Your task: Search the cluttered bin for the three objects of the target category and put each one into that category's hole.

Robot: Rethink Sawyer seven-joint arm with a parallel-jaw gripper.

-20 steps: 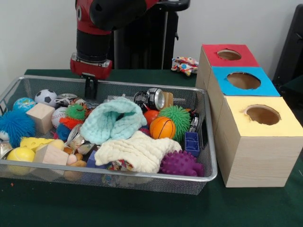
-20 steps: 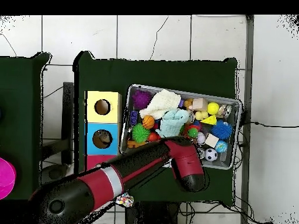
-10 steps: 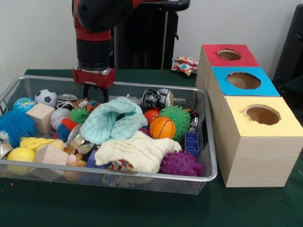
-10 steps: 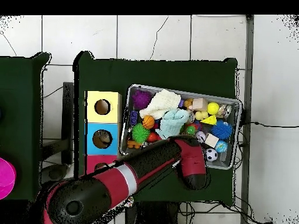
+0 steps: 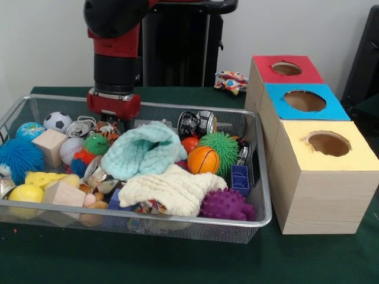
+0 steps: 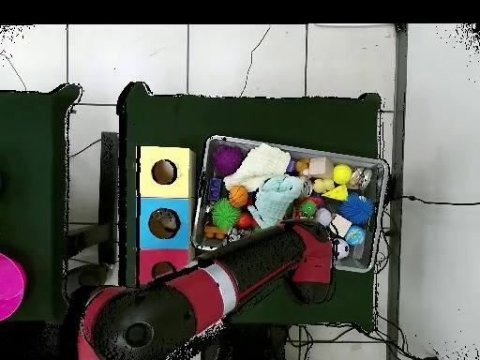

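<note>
The silver wire-mesh bin is full of toys and cloths; it also shows in the overhead view. I see no clear plastic bottle; any are hidden under the clutter. The blue-topped box's hole lies between the red and yellow boxes, and shows in the overhead view. My gripper hangs under the red wrist, down among the toys at the bin's far left, next to a green spiky toy. The toys and the teal cloth hide its tip.
Shiny metal cans lie at the bin's far side, another left of the gripper. A cream cloth, an orange ball, a purple spiky toy and wooden blocks fill the bin. The red box and the yellow box flank the blue one.
The arm has come down into the bin's far-left part. The small can and green spiky toy beside it have shifted a little.
</note>
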